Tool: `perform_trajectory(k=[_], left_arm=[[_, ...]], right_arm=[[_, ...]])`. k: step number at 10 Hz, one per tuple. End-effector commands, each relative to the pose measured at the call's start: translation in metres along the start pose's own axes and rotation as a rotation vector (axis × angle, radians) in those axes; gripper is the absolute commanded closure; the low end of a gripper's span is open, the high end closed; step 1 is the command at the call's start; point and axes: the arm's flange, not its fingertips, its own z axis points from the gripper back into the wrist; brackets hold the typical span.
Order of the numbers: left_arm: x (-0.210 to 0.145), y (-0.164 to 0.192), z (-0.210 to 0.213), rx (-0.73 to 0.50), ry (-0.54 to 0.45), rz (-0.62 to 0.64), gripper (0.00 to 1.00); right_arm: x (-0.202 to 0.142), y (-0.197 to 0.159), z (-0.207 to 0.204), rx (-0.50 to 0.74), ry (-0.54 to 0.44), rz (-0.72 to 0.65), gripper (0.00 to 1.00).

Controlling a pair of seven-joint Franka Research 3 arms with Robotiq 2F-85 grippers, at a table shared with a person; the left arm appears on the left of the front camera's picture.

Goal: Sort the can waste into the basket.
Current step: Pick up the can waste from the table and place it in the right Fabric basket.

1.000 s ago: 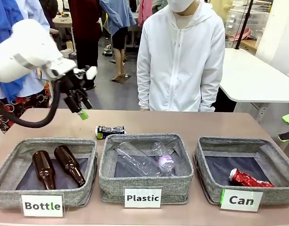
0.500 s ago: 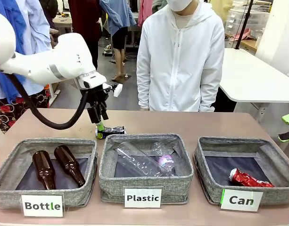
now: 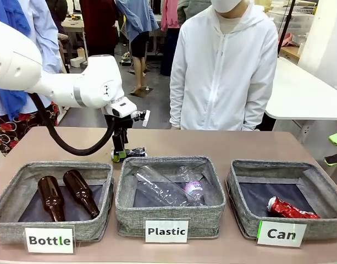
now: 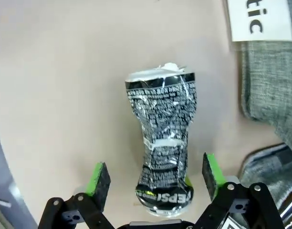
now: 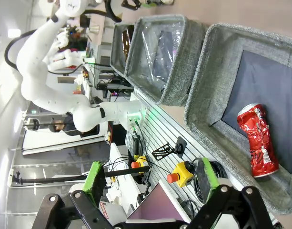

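1. One black can (image 4: 162,143) lies on the table (image 3: 239,144), at ten o'clock from the can basket (image 3: 242,203); the red can (image 3: 289,209) is already inside.
2. My left gripper (image 4: 155,176) stands fully open astride the black can's near end, holding nothing.
3. I judge the black can light, thin-walled, dented and slippery; I would grip its narrow waist gently.
4. My right gripper (image 5: 150,179) is open and empty.

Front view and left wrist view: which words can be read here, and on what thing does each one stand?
"Bottle": left card, on the left basket.
"Plastic": middle card, on the middle basket.
"Can": right card, on the right basket.
"PEPSI": black can, upright in the left wrist view.
"tic": cut-off card, left wrist view.
Black can's fine print, red can's marks: too small to read.
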Motion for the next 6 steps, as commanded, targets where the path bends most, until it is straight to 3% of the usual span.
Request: perform_trajectory(k=[1, 6], left_arm=[[0.012, 0.002, -0.009, -0.027, 0.030, -0.006, 0.00], [0.021, 0.006, -0.037, -0.049, 0.088, -0.001, 0.00]], right_arm=[[-0.002, 0.000, 0.000, -0.006, -0.008, 0.017, 0.00], [-0.002, 0.000, 0.000, -0.006, -0.008, 0.017, 0.00]])
